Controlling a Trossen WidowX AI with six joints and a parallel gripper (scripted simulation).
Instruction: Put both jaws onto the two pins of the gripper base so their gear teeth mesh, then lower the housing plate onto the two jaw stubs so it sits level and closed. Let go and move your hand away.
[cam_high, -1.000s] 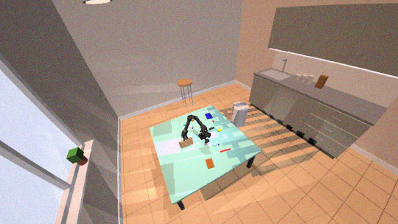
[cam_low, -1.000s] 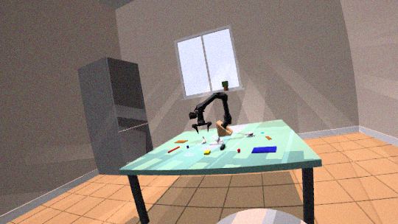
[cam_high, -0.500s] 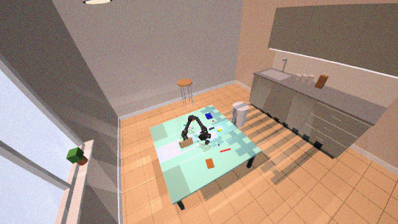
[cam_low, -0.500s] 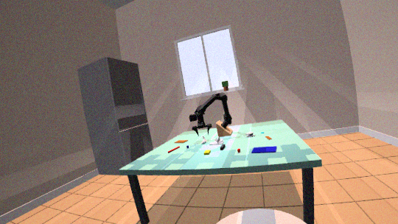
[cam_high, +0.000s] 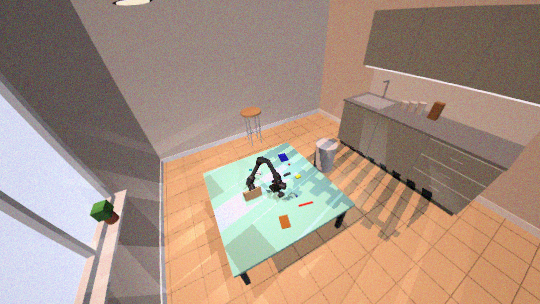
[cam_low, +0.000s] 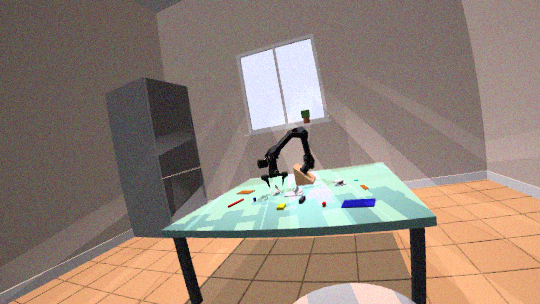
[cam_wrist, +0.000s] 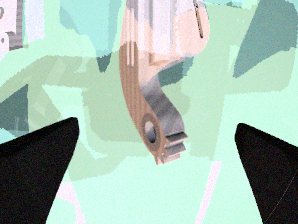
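Observation:
My gripper (cam_low: 277, 186) (cam_wrist: 158, 128) is open and empty, pointing down just above the table. A loose pale jaw (cam_low: 276, 190) (cam_wrist: 134, 75) lies between and beyond the spread fingertips in the wrist view, touching neither. Its round pin hole and gear teeth are at the near end, its broad pad at the top. The gripper base (cam_low: 294, 194) (cam_wrist: 8, 22) is a pale plate beside it; only its edge shows at the wrist view's upper left. Whether the other jaw sits on its pins is too small to tell. A small pale part (cam_low: 340, 183) farther right may be the housing plate.
A tan block (cam_high: 252, 194) (cam_low: 302, 175) stands by the arm's foot. A yellow piece (cam_high: 298, 176) (cam_low: 281, 206), a dark piece (cam_low: 302, 199), a red stick (cam_high: 305, 204) (cam_low: 236, 203), an orange block (cam_high: 284, 221) and a blue pad (cam_high: 283, 157) (cam_low: 358, 203) lie around.

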